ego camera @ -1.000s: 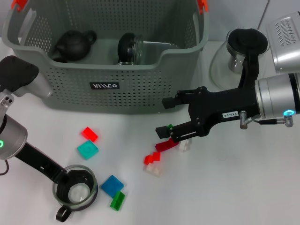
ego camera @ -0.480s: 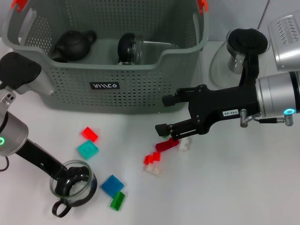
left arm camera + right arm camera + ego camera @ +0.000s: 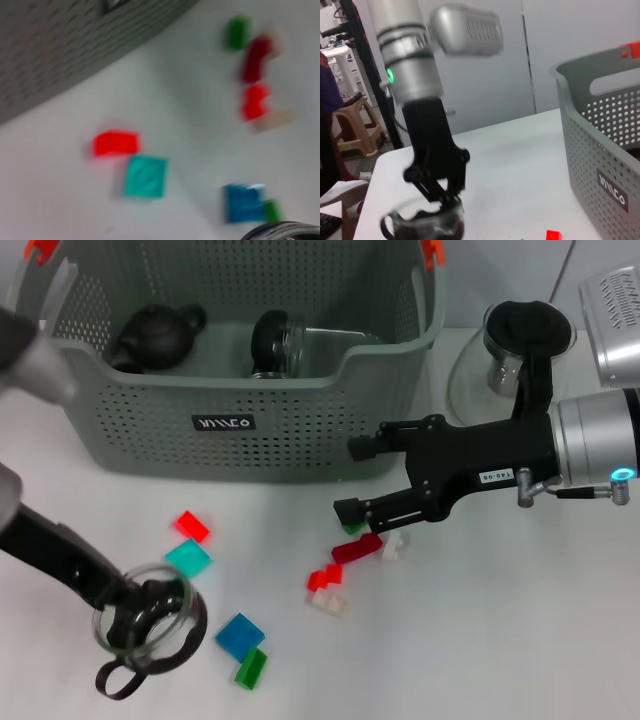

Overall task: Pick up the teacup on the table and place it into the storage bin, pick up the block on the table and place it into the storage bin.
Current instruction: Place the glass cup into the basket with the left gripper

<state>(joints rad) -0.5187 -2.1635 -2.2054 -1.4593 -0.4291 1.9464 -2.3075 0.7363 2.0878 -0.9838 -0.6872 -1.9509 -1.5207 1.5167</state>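
**A:** You had the left end effector (image 3: 140, 620) down at about seven o'clock on the white desk (image 3: 520, 640), its black fingers closed on the rim of the clear glass teacup with the dark loop handle (image 3: 140, 635). One finger sat inside the cup, the other outside. The cup looked tilted and possibly just off the desk, though I could not be sure of that.

**B:** And the large grey-green perforated plastic storage bin (image 3: 240, 445)?

**A:** It stood at roughly eleven to twelve o'clock, well apart from the cup. A black teapot (image 3: 155, 335) and a glass jar lying on its side (image 3: 280, 340) were already inside.

**B:** How would you expect that cup to handle?

**A:** I judged it light, rigid, smooth and breakable. A wall pinch like yours could let it swing or slip, so a slow lift and a low release into the bin seemed wise, clear of the other glassware.

**B:** What of the right end effector (image 3: 355, 480)?

**A:** You held it near four o'clock from the bin's front corner, its fingers spread apart and holding nothing, right above the dark red plastic block (image 3: 357, 548) and a small green block (image 3: 352, 528) beside it.

**B:** And the blocks?

**A:** Small, hard and light, I thought. Their flat opposite sides were the place to grip. The teal square block (image 3: 188, 558), the blue block (image 3: 240, 636) and a red block (image 3: 190, 526) lay loose between seven and eight o'clock.
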